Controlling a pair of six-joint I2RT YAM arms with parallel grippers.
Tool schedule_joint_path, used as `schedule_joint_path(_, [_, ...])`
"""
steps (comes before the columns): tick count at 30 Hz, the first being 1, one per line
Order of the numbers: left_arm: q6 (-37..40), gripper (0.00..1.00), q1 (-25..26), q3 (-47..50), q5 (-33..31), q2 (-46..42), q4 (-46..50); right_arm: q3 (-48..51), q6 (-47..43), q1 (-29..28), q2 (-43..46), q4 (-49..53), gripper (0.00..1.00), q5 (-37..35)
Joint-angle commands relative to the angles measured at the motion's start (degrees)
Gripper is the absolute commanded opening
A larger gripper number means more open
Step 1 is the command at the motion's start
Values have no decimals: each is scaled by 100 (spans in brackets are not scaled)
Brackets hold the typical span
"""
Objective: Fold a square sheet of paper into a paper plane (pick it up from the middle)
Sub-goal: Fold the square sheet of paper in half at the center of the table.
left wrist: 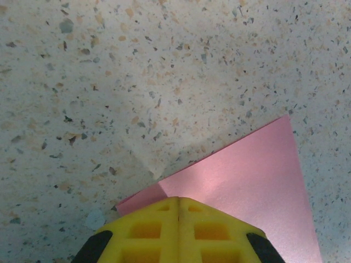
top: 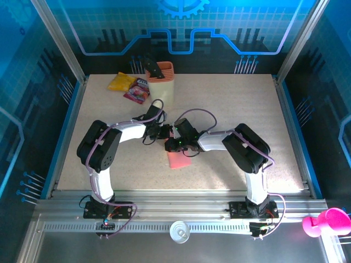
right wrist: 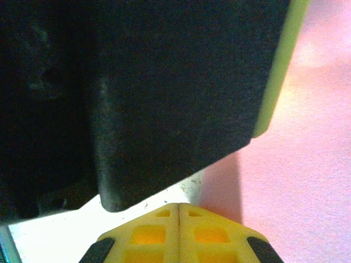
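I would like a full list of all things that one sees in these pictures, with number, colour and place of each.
table: one, speckled beige, inside the enclosure
sheet of paper: one, pink-red, middle of table
yellow packet: one, yellow, far left of table
snack packet: one, purple-pink, beside the yellow packet
holder: one, salmon-orange, far side
pink object: one, magenta, off table, near right
left gripper: one, yellow fingertips, shut, over the paper's edge
right gripper: one, yellow fingertips, shut, at the paper's edge

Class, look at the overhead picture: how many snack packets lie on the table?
2. The yellow packet lies near the far left corner; the purple-pink packet lies beside it, by the orange holder. More could be hidden behind the holder.
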State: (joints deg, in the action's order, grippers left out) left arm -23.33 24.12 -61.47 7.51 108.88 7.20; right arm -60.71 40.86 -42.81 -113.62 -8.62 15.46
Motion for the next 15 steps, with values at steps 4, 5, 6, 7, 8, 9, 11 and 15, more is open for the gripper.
schedule_joint_path(4, [259,0,14,-17,-66,309,131,408,-332,-286,108,559,0,-139])
schedule_joint_path(5, [275,0,14,-21,-66,318,142,487,-333,-313,152,552,0,-156])
schedule_joint_path(6, [281,0,15,-12,-72,319,137,560,-333,-340,194,531,0,-175])
schedule_joint_path(7, [280,0,5,-3,-77,330,124,635,-317,-364,236,503,0,-181])
schedule_joint_path(8, [283,0,5,4,-79,327,124,708,-294,-393,272,457,0,-200])
schedule_joint_path(9, [285,0,5,3,-84,336,120,783,-269,-417,303,404,0,-215])
schedule_joint_path(11, [283,0,-4,0,-87,353,115,888,-226,-463,345,341,0,-219])
schedule_joint_path(15, [285,0,-4,18,-75,370,98,1097,-134,-586,441,198,0,-244])
